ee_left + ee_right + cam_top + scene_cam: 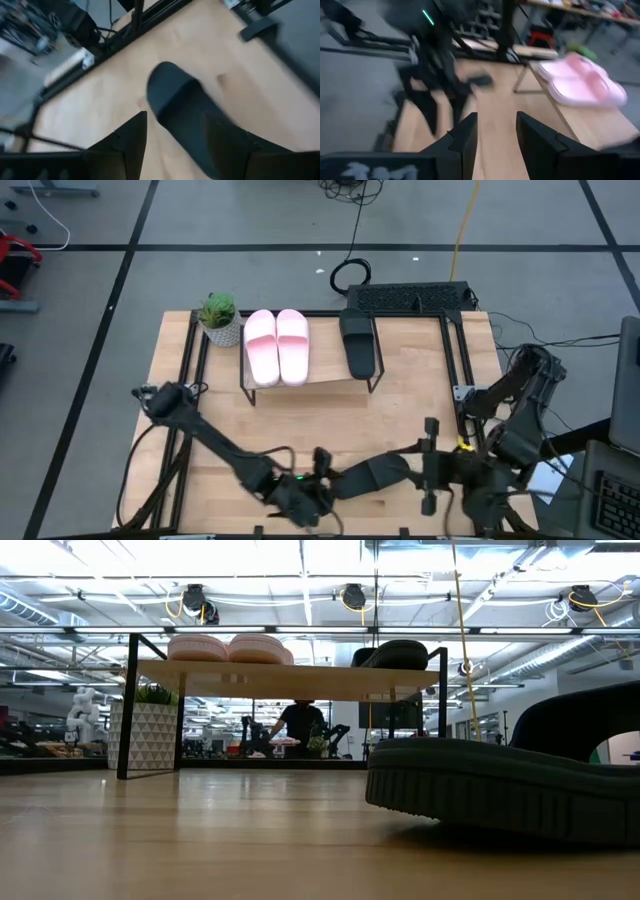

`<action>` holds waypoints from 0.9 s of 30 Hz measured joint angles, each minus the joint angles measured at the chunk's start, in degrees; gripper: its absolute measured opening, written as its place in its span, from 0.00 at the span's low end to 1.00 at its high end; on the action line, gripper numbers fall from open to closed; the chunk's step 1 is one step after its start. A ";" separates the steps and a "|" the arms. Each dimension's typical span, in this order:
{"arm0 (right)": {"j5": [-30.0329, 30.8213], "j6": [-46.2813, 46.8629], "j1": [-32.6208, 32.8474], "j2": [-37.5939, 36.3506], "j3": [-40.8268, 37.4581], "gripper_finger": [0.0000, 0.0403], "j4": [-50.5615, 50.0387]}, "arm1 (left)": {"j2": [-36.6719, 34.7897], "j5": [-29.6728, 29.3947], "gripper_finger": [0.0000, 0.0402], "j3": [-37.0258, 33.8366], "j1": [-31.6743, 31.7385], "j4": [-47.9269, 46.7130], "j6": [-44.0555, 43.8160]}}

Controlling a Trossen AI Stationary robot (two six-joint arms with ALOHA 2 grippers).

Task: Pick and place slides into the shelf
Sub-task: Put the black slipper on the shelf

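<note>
Grey floor (250, 220) w/ black tape lines; light wooden bench (400, 420). Bright ceiling strip lights (300, 555), exposed pipes. Person in dark top (300, 725) at back.

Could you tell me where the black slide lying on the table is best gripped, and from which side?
Probably across its wide strap, from above. The black slide on the table lies flat and upright, and the left gripper already has its open fingers above it. The sole looks too broad to span.

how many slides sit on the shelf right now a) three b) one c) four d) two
a: the high view shows the pink pair and one black slide on the shelf; the other black slide lies on the table near the left pincer.
</note>
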 joint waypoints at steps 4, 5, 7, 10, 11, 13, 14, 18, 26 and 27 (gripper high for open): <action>-0.10 -7.02 1.05 -1.00 0.00 0.31 7.13 | 4.54 2.47 0.48 0.00 3.32 6.01 7.75; -0.10 -8.59 1.27 -1.06 0.00 0.31 8.39 | 5.51 3.39 0.48 0.00 4.01 6.88 8.52; -0.14 -11.43 1.55 -1.10 0.00 0.31 10.64 | 7.03 4.24 0.48 0.00 4.84 6.90 9.25; -0.11 -14.79 1.55 -1.10 0.00 0.31 12.69 | 8.87 5.42 0.48 0.00 5.40 7.82 9.99; -0.10 -15.68 1.55 -1.10 0.00 0.31 13.24 | 9.33 5.59 0.48 0.00 5.43 8.47 11.00; -0.06 -17.23 1.44 -1.10 0.00 0.31 13.86 | 10.55 6.02 0.48 0.00 5.40 11.62 13.93; -0.01 -17.85 1.28 -1.10 0.00 0.31 14.18 | 11.01 6.19 0.48 0.00 5.31 12.74 15.37; 0.01 -18.84 0.65 -1.10 0.00 0.31 14.66 | 12.75 7.52 0.48 0.00 5.28 17.57 20.06; -0.07 -19.70 -0.53 -1.10 0.00 0.31 15.54 | 12.73 8.90 0.48 0.00 7.07 25.15 23.52; -0.09 -20.26 -0.55 -1.10 0.00 0.31 16.06 | 12.73 9.89 0.48 0.00 7.42 25.93 23.72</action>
